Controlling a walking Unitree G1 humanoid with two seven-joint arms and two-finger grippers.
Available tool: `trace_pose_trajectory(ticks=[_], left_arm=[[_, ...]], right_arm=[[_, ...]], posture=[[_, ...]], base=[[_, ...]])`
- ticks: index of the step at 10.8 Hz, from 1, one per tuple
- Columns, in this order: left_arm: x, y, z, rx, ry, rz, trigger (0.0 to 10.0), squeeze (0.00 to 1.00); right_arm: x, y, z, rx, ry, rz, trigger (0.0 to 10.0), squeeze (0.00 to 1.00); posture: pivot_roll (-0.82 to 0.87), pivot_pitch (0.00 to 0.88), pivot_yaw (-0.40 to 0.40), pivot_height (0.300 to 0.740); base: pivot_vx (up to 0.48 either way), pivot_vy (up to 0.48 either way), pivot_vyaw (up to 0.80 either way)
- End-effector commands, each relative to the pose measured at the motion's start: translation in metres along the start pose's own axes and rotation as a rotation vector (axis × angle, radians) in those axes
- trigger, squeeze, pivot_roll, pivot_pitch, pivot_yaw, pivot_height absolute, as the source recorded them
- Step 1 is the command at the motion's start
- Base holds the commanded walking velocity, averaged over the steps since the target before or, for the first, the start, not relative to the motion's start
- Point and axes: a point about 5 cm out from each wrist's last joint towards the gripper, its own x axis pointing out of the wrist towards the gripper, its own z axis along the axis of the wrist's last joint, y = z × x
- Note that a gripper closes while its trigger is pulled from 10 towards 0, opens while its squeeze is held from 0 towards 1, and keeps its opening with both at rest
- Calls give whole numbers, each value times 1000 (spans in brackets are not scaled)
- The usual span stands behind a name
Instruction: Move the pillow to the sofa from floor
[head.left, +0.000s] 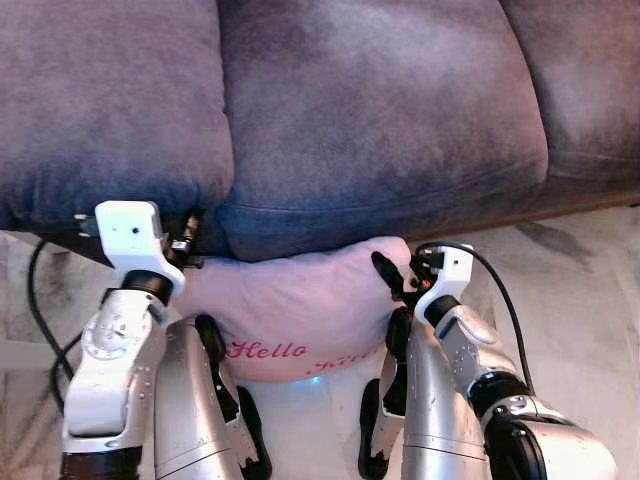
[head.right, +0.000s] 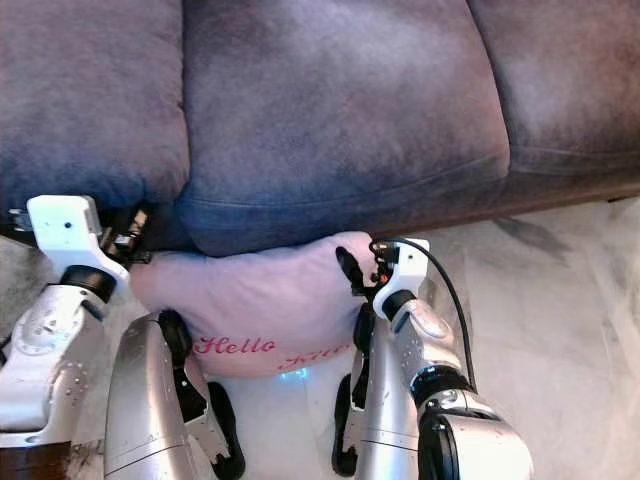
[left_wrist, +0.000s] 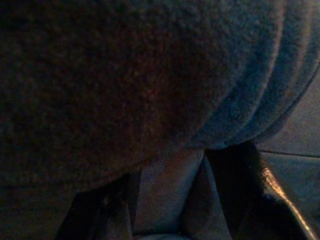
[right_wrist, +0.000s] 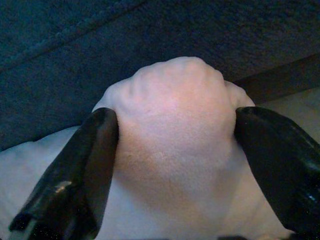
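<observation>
The pink pillow (head.left: 300, 305) hangs off the floor (head.left: 570, 290), pressed against the sofa (head.left: 370, 130) front. The right gripper (right_wrist: 172, 150) pinches its right corner. The left gripper (left_wrist: 165, 200) pinches its left end.

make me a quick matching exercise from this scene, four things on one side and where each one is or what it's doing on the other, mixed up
Things:
1. pillow
2. sofa
3. right gripper
4. floor

Descriptions:
A. pale marble-look surface to the robot's right
B. pink, with red "Hello" lettering, held up against the front of the seat cushions
C. black fingers pinching a bunched corner of pink fabric
D. dark blue-grey, with plush seat cushions

Pairs: 1-B, 2-D, 3-C, 4-A
</observation>
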Motion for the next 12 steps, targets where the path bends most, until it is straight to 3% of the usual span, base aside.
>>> trace_pose_trajectory(ticks=[1,9,12], left_arm=[[-5,23,31,40,-130,113,10000,0],[-1,19,26,38,-90,93,10000,0],[-1,20,7,6,-39,111,10000,0]], right_arm=[[-3,-1,-10,18,29,-10,0,0],[-3,-2,-9,5,24,-5,0,0],[-3,1,-9,-9,14,-2,0,0]], posture=[[202,402,-30,473],[198,389,-28,473],[181,349,-35,473]], base=[[0,0,0],[0,0,0],[0,0,0]])
